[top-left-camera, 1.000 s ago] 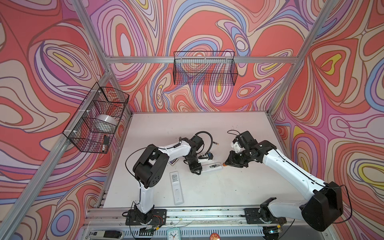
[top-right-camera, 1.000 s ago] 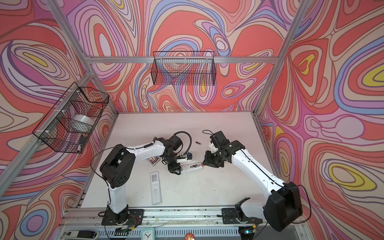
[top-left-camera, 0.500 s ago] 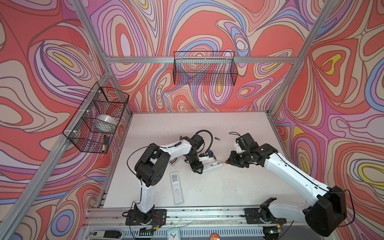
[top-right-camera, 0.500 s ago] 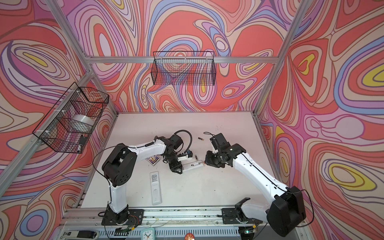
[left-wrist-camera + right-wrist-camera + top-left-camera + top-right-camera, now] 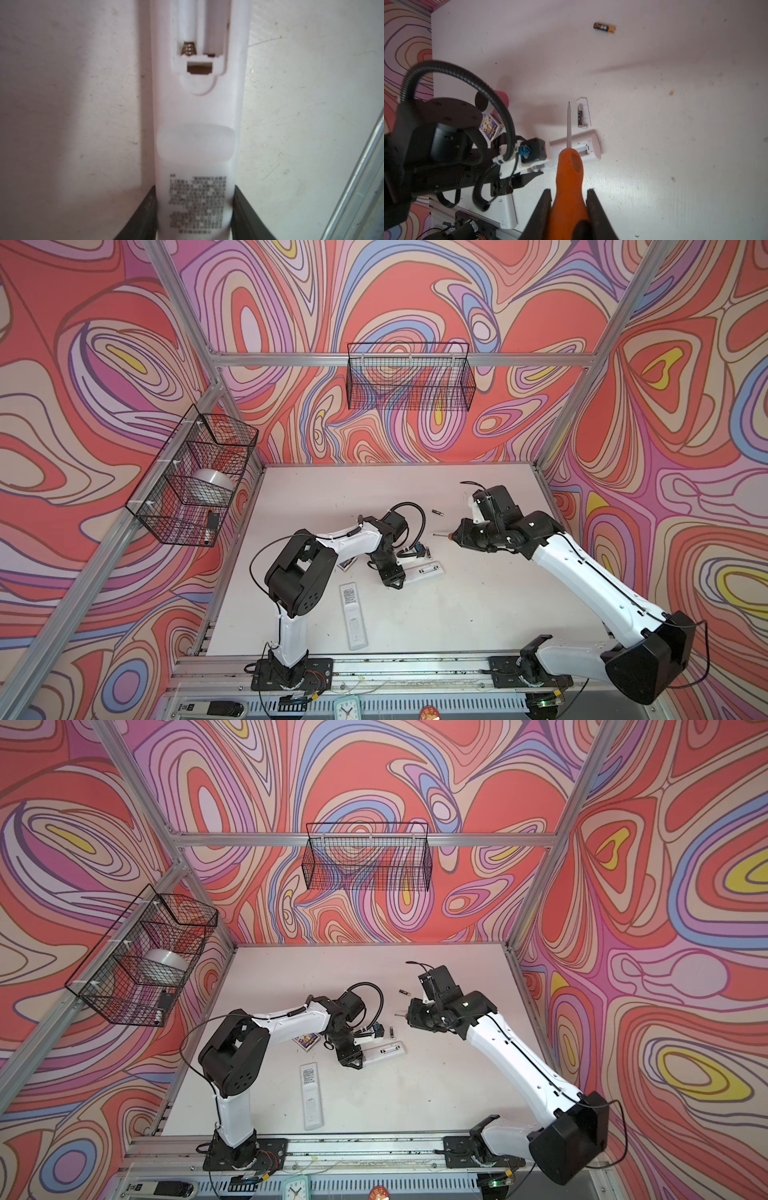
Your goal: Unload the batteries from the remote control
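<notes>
Remote (image 5: 353, 616) lying shut by the bench's front edge is likely waiting next. Behind it, left gripper (image 5: 195, 199) is clamping the opened remote (image 5: 197, 124), bays empty; right gripper (image 5: 569, 193) is pinching a screwdriver (image 5: 569, 164), best lifted clear. Batteries (image 5: 604, 28) are resting beyond, one on the cover (image 5: 588, 113). Side basket (image 5: 174, 526) is holding a white bowl; rear basket (image 5: 409, 385) is looking empty.

A robot lab cell — aluminium frame (image 5: 399, 359), swirl-printed walls (image 5: 83, 364), wire baskets (image 5: 409, 381), two bench-mounted arms (image 5: 582, 572).

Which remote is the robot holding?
The remote with its battery compartment open, clamped in the left tool. The other remote lies alone nearer the front rail, untouched.
</notes>
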